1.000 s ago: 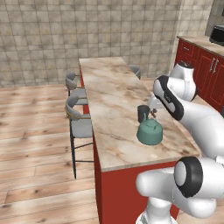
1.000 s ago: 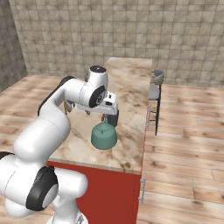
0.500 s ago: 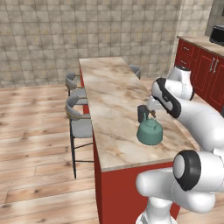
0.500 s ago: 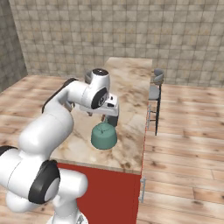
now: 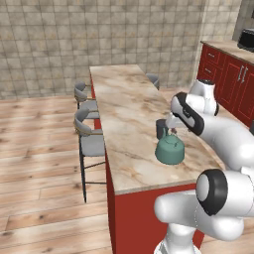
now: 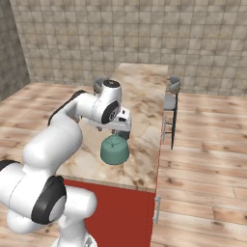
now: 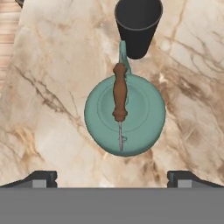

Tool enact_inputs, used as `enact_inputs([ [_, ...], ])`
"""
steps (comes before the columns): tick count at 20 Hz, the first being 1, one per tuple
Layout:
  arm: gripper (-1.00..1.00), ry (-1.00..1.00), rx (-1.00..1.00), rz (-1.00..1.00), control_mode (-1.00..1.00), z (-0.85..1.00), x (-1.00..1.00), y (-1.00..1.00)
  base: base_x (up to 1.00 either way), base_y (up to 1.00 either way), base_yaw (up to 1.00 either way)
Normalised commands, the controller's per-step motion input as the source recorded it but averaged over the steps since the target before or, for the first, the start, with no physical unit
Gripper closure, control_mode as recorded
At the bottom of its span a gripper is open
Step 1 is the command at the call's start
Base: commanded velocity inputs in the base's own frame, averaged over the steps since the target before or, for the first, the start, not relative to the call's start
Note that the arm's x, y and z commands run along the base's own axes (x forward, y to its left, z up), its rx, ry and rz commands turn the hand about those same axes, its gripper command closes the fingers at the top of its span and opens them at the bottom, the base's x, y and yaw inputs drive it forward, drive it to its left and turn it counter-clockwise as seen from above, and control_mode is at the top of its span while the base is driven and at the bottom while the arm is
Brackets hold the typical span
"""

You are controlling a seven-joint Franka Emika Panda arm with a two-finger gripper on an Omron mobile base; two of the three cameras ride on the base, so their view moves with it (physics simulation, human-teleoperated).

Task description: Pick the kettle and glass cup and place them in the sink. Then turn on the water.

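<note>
The marble island counter (image 5: 124, 109) stretches ahead of me, with grey stools (image 5: 88, 134) along its left and right sides and red cabinets (image 5: 228, 74) off to my right. No basin or tap appears on this counter, so the carrying leg of the job lies elsewhere in the room.

The kettle (image 7: 124, 114) sits upright on the marble directly beneath my hand, near the counter's near end. Its brown handle (image 7: 119, 92) runs straight along the middle of my hand view, and its spout points away from me toward the glass cup (image 7: 138, 25). The cup stands upright just beyond the spout, very close to the kettle; I cannot tell whether the two touch.

My gripper (image 7: 112, 177) hangs above the kettle, and its two dark tips (image 7: 40, 177) stand wide apart at either side of the view, with nothing between them. In the left base view my hand (image 5: 174, 120) is right over the kettle (image 5: 169, 149), close above the handle but not yet on it.

As I judge it, almost all of the task is left. Neither the kettle nor the cup is lifted, nothing is in a sink, and no water runs. The step in hand is the first grasp: coming down so the handle sits between my fingers, closing, then lifting without knocking the cup beside it.
</note>
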Motion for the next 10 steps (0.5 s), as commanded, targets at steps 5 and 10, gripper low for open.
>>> enact_inputs([
  [5, -1.0, 0.0, 0.0, 0.0, -1.0, -0.2, 0.02, 0.0, 0.0, 0.0, 0.0],
  [10, -1.0, 0.0, 0.0, 0.0, -1.0, -0.13, 0.08, 0.06, 0.0, 0.0, 0.0],
])
